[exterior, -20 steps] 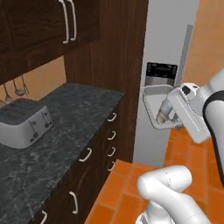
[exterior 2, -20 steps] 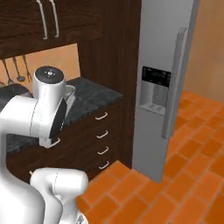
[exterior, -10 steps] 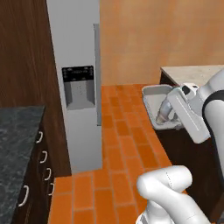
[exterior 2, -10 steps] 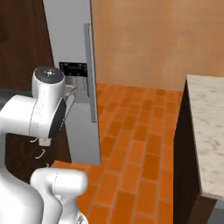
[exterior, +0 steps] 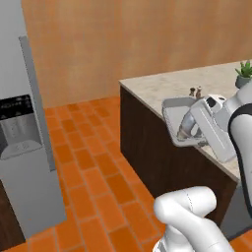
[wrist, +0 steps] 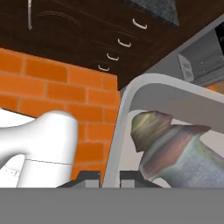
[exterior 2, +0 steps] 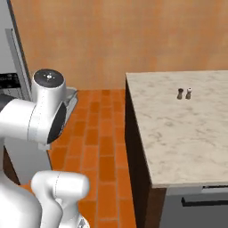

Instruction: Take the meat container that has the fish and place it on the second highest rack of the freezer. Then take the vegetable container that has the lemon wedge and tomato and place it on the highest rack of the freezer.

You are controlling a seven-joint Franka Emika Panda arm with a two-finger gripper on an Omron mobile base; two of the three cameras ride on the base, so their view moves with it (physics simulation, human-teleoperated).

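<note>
My gripper point(wrist: 107, 177) is shut on the rim of the meat container point(wrist: 127, 100), a shallow grey metal tray with the silvery fish point(wrist: 170, 144) lying in it. In the left base view the same meat container point(exterior: 172, 110) hangs in the air in front of the island, with the fish point(exterior: 187, 129) inside and the gripper point(exterior: 198, 129) on its right side. The freezer point(exterior: 22, 147) stands at the far left with its doors closed, so its racks are hidden. Its door edge also shows as freezer point(exterior 2: 11, 58). The vegetable container is out of view.
A dark island with a marble top point(exterior 2: 178, 129) fills the right side and carries two small shakers point(exterior 2: 184, 93) and a potted plant point(exterior: 243, 74). Orange brick floor point(exterior: 88, 162) lies between freezer and island. Dark wooden drawers point(wrist: 109, 39) show in the hand view.
The whole picture has swung as the base turned: cabinets and freezer slid off to the left and the island came into view. The tray with the fish stays in my shut gripper.
</note>
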